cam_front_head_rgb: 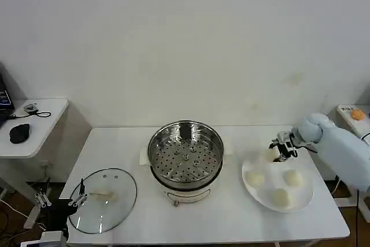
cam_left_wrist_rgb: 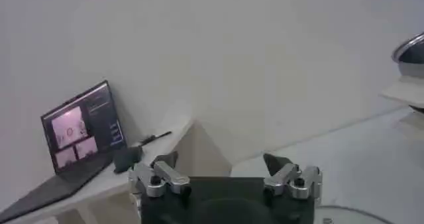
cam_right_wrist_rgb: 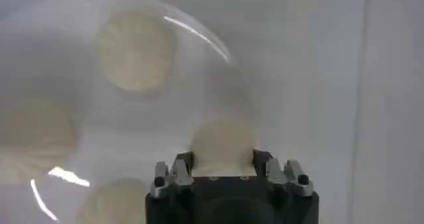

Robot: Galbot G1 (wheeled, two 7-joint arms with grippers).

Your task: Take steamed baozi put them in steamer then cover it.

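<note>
Right gripper straddles one smooth cream-white dome-shaped bun at lower right, fingers spread either side, just above the flat white plate.

- Head camera looks forward and down from high over the whole tabletop.
- Left wrist camera sits low at the tabletop's left, facing a side desk.
- Right wrist camera hangs close above the plate, shared with the head view.

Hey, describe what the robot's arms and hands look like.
The right arm has a smooth, rounded pale blue-white shell, ending in a small black-and-silver right hand. Wrist views show each hand's black body with silver metal knuckles, bolts and dark fingers, as on the left hand.
</note>
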